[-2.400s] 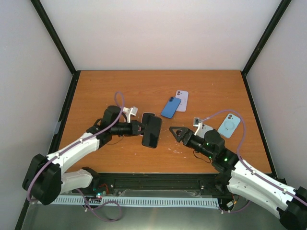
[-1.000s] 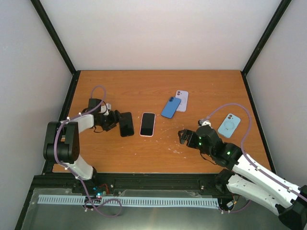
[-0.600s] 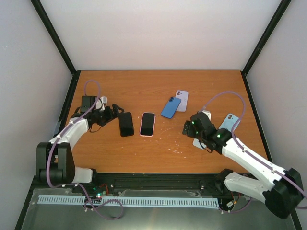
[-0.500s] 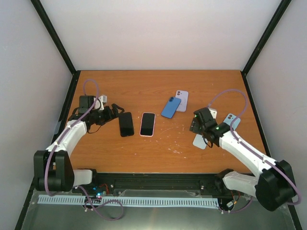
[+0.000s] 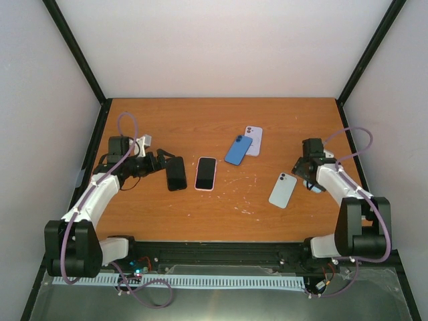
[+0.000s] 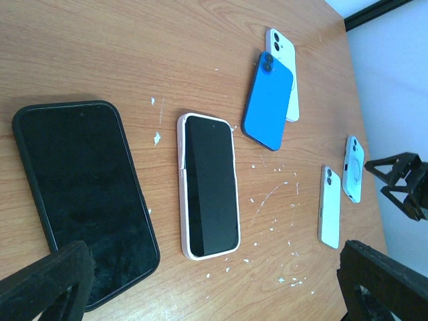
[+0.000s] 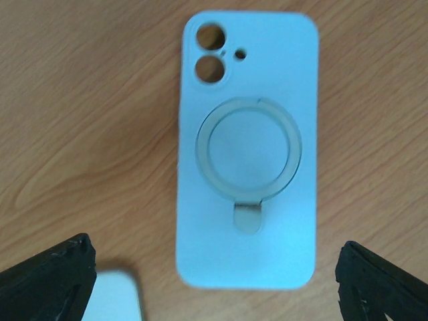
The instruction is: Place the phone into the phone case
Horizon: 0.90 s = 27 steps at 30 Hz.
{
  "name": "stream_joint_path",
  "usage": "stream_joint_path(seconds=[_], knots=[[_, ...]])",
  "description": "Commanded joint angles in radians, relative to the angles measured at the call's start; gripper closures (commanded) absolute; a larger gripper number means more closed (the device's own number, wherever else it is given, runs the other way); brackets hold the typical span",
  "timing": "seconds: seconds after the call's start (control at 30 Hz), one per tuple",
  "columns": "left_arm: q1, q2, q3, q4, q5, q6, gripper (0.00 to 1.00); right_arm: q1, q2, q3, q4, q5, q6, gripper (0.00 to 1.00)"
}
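The pale blue phone (image 5: 283, 190) is seen lying camera side up on the table (image 5: 221, 120), in its right half and somewhat nearer the near edge than the far one. Just beside it, toward the right edge, the pale blue phone case (image 7: 246, 154) lies flat with its ring stand facing up; the two are close but apart. The right gripper (image 5: 309, 175) is held over this case, and its fingers (image 7: 47, 277) are spread wide to either side of the case's lower end, with nothing grasped. The left gripper (image 5: 163, 163) is placed near the left edge, its jaws likewise released and empty, pointed at a black phone (image 6: 83, 200) that rests screen up just in front of it. Next to the black phone, toward the table's middle, a phone in a pink case (image 6: 208, 184) is laid screen up, the two not touching. Farther toward the far edge, a blue phone (image 6: 269, 100) is laid partly over a white phone (image 6: 284, 47), both camera side up.
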Motion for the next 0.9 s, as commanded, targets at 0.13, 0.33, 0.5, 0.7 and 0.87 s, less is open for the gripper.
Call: stream_joint_path(seconds=[0.13,0.33,0.5,0.7,0.87], knots=[[0.002,-0.033,0.006,-0.01,0.045,0.043,0.0,-0.128,0.123,0.061,0.06,-0.042,-0.076,0.01],[0.002,-0.032,0.007,-0.01,0.057,0.046,0.01,-0.155,0.157,0.034,0.138,-0.134,-0.091,0.04],[0.002,-0.037,0.005,-0.012,0.053,0.049,0.01,-0.156,0.238,0.054,0.13,-0.127,-0.093,0.04],[0.002,-0.05,0.002,-0.012,0.042,0.047,0.0,-0.155,0.301,0.072,0.093,-0.078,-0.08,0.08],[0.002,-0.049,0.005,-0.014,0.039,0.048,0.01,-0.155,0.303,0.065,0.092,-0.073,-0.083,0.2]])
